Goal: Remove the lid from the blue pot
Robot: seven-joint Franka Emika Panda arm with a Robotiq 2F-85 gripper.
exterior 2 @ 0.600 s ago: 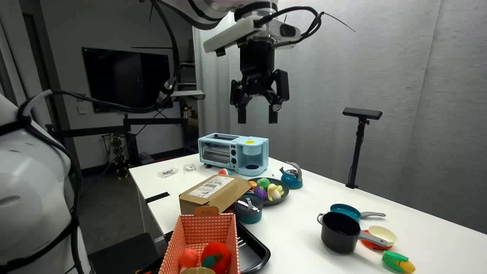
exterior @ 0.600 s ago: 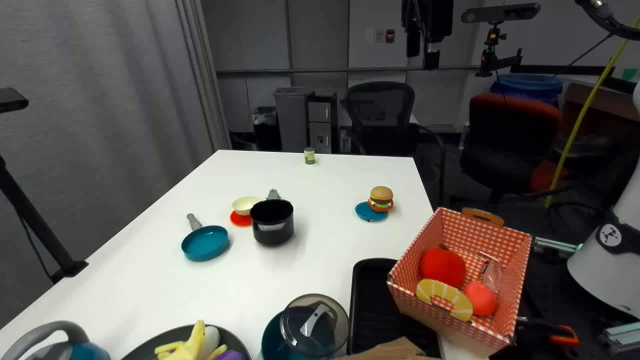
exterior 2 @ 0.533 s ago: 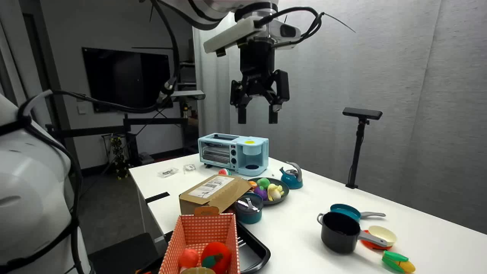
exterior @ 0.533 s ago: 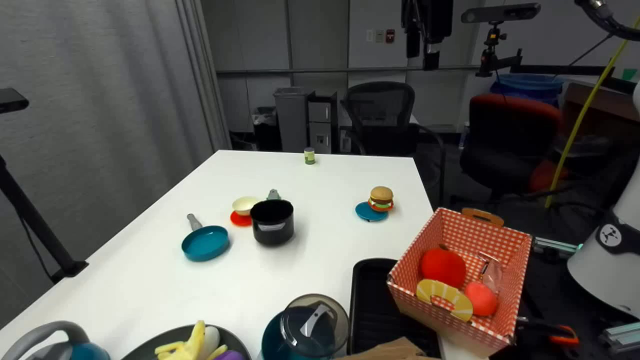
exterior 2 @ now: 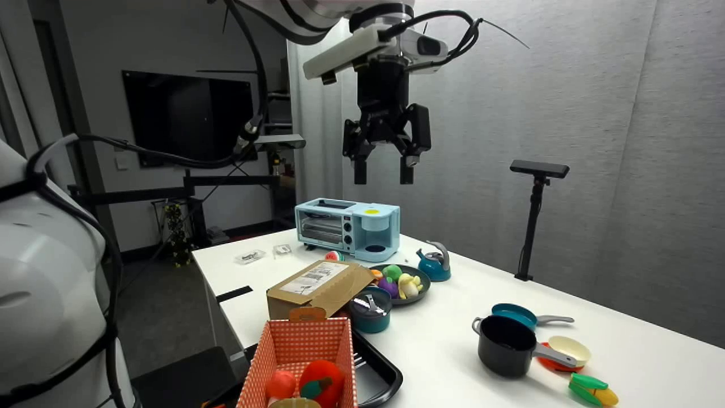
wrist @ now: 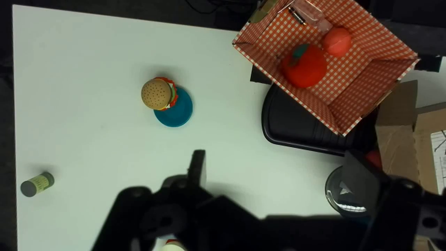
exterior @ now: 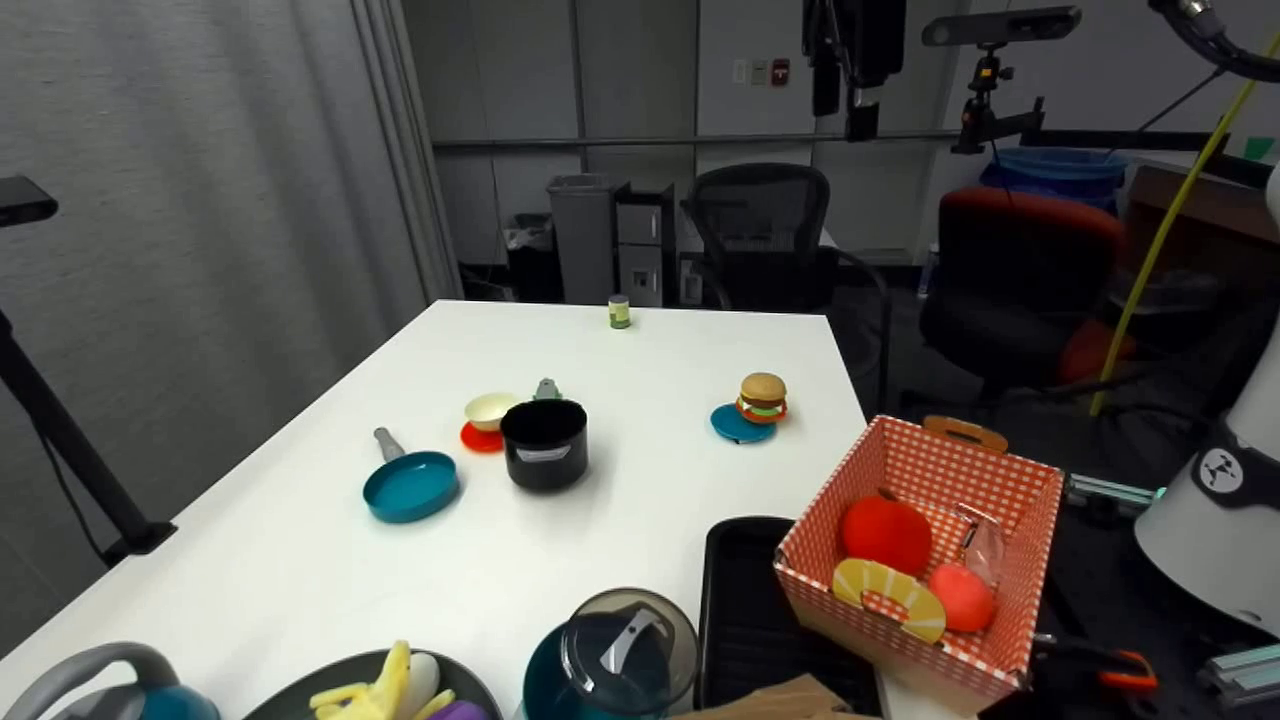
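the gripper (exterior 2: 383,175), spread wide, hangs high above the white table (exterior: 650,530); well below it the one lid (exterior: 630,655), partly hidden by the gripper in the wrist view, sits on the one blue pot (exterior 2: 371,324); also one black pot (exterior: 545,462), one teal pan (exterior: 412,487), one burger (exterior: 763,393), one checkered basket (exterior 2: 308,340)

in an exterior view we look from above, along the table (exterior: 620,540) toward the mesh chair (exterior: 760,215). in an exterior view we look from near the arm (exterior 2: 51,283), across the table to the curtain (exterior 2: 640,170). the wrist view faces steeply down past the gripper (wrist: 277,162). all three share the basket (wrist: 350,75) and lid (exterior: 628,655).
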